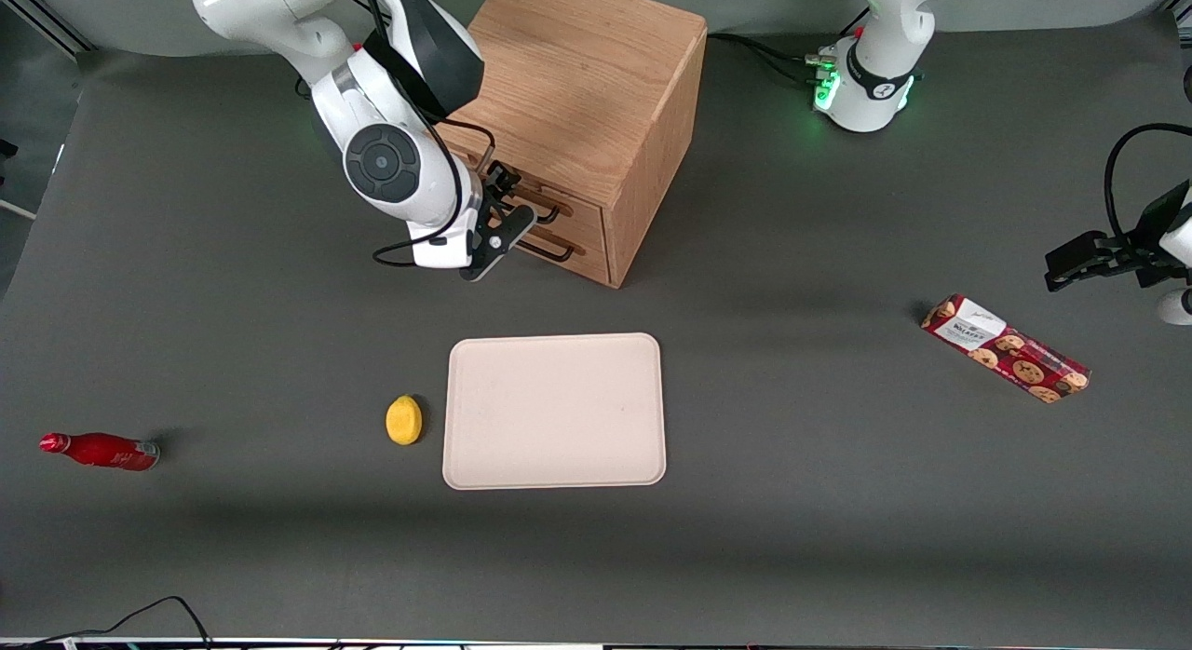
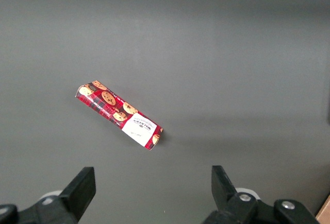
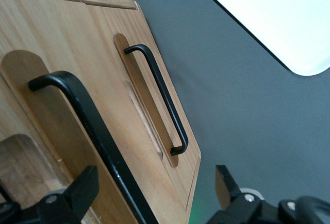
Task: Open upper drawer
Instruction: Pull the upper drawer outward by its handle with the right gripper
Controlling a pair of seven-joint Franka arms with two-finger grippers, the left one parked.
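Observation:
The wooden cabinet (image 1: 577,82) stands at the back of the table, its two drawer fronts facing the front camera at an angle. The upper drawer (image 1: 570,212) (image 3: 46,54) looks flush with the lower drawer (image 1: 585,251) (image 3: 149,147) under it. My right gripper (image 1: 507,208) (image 3: 154,183) is open right in front of the upper drawer. That drawer's black bar handle (image 3: 87,116) runs between the fingers (image 3: 82,185), which are not touching it. The lower drawer's handle (image 3: 157,92) is apart from the gripper, closer to the table.
A beige tray (image 1: 554,411) lies nearer the front camera than the cabinet, with a yellow lemon (image 1: 403,419) beside it. A red bottle (image 1: 98,450) lies toward the working arm's end. A cookie box (image 1: 1006,347) (image 2: 119,116) lies toward the parked arm's end.

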